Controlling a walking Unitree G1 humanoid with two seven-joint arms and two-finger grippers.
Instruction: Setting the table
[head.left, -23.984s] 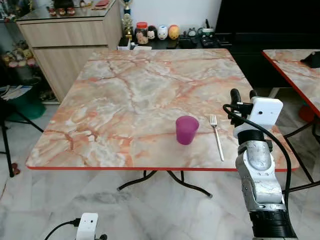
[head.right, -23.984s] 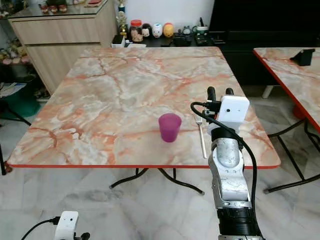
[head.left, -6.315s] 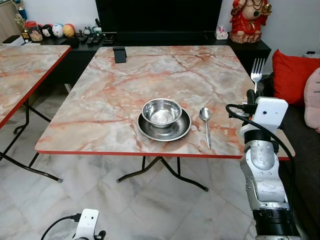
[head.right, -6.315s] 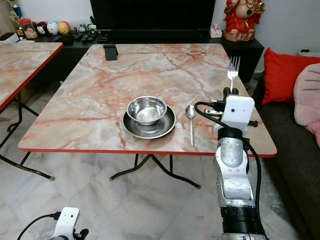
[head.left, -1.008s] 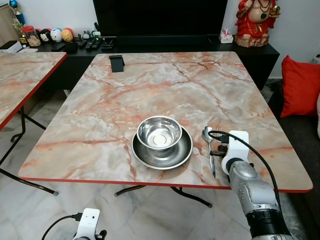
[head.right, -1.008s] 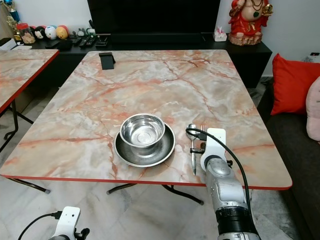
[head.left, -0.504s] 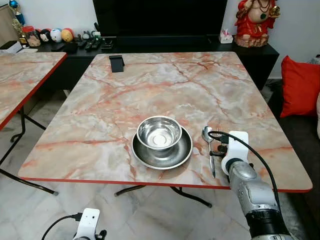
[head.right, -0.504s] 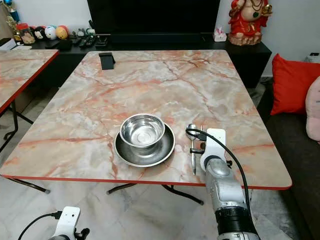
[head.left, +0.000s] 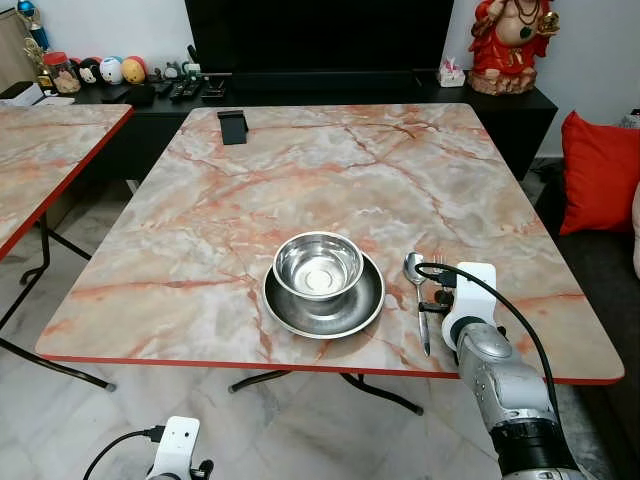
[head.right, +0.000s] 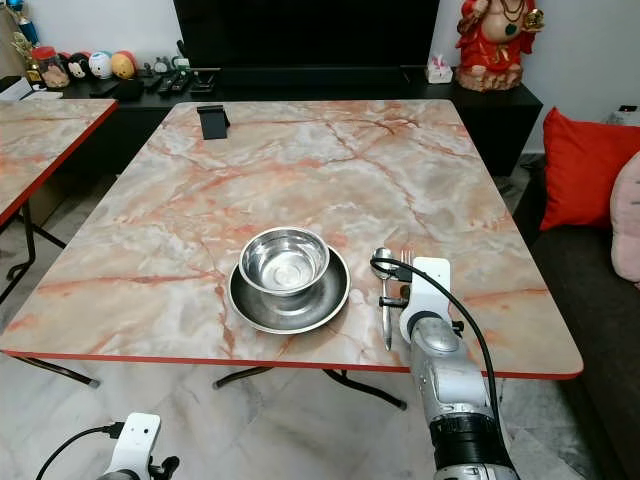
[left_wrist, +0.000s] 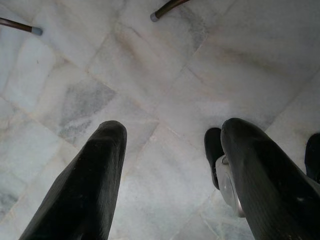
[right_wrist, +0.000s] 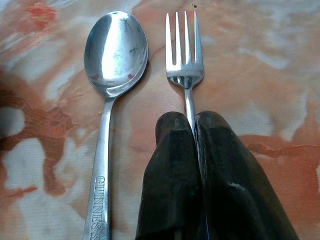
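- The right gripper (right_wrist: 192, 125) has its jaws pinching the fork (right_wrist: 184, 60) by the neck; the fork lies low over the marble-patterned table (head.left: 300, 170), just beside the spoon (right_wrist: 112, 75), right of the steel bowl (head.left: 318, 266) on its plate (head.left: 370, 305).
- Best to set it flat and parallel to the spoon, then part the jaws gently.
- The left gripper (left_wrist: 170, 150) hangs idle, jaws spread.

A steel fork (right_wrist: 184, 60) is lying flat, tines up-table, just beside a Guinness-stamped spoon (right_wrist: 111, 90), right of the plated bowl (head.left: 318, 267).
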